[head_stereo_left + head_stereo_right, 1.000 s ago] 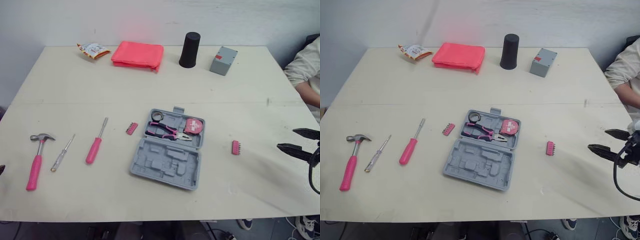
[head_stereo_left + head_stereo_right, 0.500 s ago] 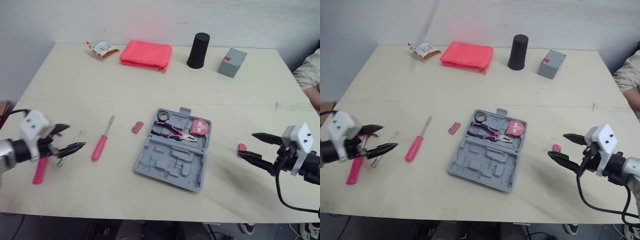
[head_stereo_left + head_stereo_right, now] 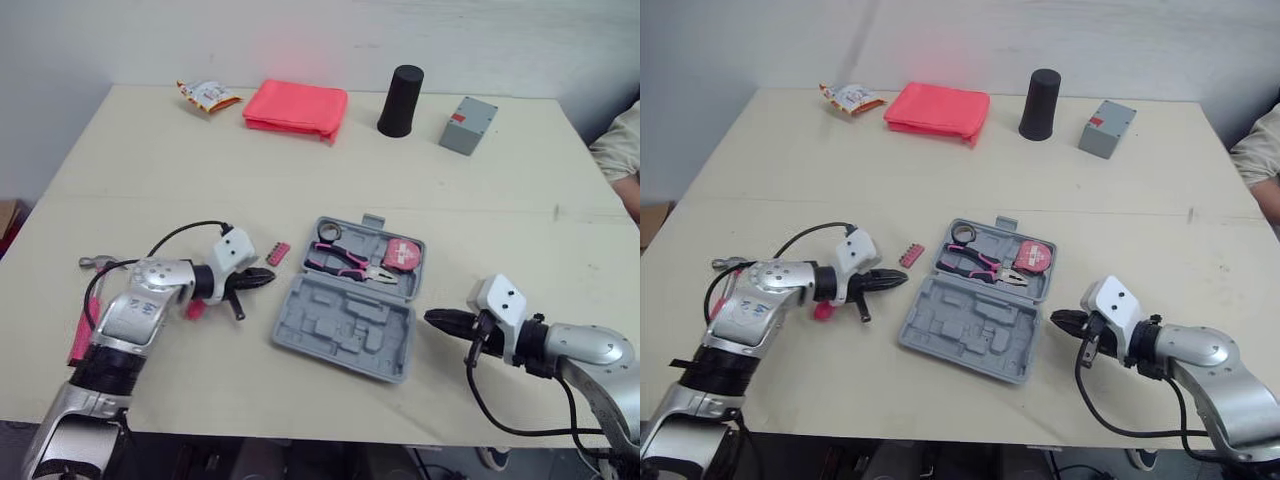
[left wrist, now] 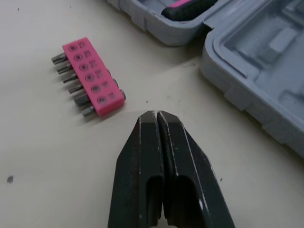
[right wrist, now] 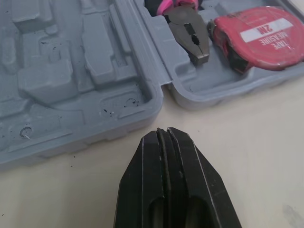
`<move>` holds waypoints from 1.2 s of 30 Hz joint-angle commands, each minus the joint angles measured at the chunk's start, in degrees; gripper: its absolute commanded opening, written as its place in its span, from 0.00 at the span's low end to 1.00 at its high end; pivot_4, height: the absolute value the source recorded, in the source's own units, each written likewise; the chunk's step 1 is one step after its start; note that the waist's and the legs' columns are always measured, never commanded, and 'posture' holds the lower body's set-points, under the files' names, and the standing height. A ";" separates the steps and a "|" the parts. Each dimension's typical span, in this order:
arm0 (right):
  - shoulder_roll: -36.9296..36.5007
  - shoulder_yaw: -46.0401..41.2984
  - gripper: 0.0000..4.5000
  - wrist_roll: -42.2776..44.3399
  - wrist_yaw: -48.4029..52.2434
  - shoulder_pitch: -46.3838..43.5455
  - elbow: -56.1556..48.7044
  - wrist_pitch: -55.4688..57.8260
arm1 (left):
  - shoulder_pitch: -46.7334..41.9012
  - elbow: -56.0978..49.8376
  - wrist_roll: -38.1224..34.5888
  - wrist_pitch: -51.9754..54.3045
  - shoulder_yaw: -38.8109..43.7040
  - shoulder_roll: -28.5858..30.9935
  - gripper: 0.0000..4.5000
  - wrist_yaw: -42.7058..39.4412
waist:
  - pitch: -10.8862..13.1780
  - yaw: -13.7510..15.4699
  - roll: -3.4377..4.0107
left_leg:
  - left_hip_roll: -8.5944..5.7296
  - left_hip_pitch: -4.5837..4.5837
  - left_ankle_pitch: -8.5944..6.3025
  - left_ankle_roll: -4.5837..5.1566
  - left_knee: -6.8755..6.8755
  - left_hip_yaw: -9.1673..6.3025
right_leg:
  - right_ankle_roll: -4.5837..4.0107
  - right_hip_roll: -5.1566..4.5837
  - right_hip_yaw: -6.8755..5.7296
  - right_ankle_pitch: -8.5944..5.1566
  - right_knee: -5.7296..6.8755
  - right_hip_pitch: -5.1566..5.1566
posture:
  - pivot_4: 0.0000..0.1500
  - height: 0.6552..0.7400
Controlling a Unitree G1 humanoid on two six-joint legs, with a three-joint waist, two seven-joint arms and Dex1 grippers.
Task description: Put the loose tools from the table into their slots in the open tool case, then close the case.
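Left gripper clenched, bit holder just beyond

Head view: holder lies just beyond my empty left tips, left of the tool case. Left wrist view: its long axis slants to the upper left of my fingers. Right wrist view: right gripper clenched too, farther off.

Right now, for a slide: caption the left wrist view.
Shut left gripper beside pink bit holder, near open tool case.

Desk: pale beige top, a faint seam running across its width.
Wall: plain off-white, directly behind the desk's far edge.
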 commanded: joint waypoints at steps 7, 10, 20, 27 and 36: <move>1.02 2.71 0.00 -3.15 -0.53 -2.68 1.86 -2.72 | -4.55 2.33 2.60 -0.12 -2.09 -6.76 0.01 1.68 | 0.00 0.19 0.00 | -0.01 -0.02 -0.01 0.02 0.01 -0.01 | 0.01 0.01 -0.02 0.01 0.00 0.01 | 1.00 0.95; 1.38 3.07 0.00 -3.93 -0.73 -3.75 3.41 -3.37 | -5.02 3.25 3.63 -0.96 -2.61 -8.07 0.01 1.72 | 0.00 0.22 0.00 | -0.01 -0.02 -0.01 0.01 0.04 -0.01 | 0.02 0.00 -0.02 0.01 0.02 0.01 | 1.00 0.95; 1.78 4.89 0.00 -4.45 1.95 -8.45 7.75 -5.01 | -2.47 -0.87 2.56 0.75 -4.07 -6.51 0.01 -4.24 | 0.00 0.25 0.00 | -0.01 -0.03 -0.01 0.02 0.05 -0.03 | 0.01 0.00 -0.04 0.01 0.02 0.01 | 1.00 0.95; 2.41 6.12 0.00 -4.30 4.60 -10.68 10.29 -5.21 | 3.25 -10.98 1.11 5.46 -4.25 -4.24 0.01 -6.00 | 0.00 0.00 0.00 | 0.00 -0.03 -0.01 0.02 0.04 -0.05 | 0.01 0.00 -0.04 0.01 0.01 0.02 | 1.00 0.95; -1.03 -0.11 0.00 -3.38 5.15 -8.25 8.86 -4.14 | 8.80 -18.95 -3.44 10.56 6.71 -3.52 0.01 -0.02 | 0.00 -0.14 0.01 | 0.00 0.00 -0.02 0.03 0.03 -0.06 | 0.01 0.00 -0.04 0.01 -0.02 0.08 | 1.00 0.95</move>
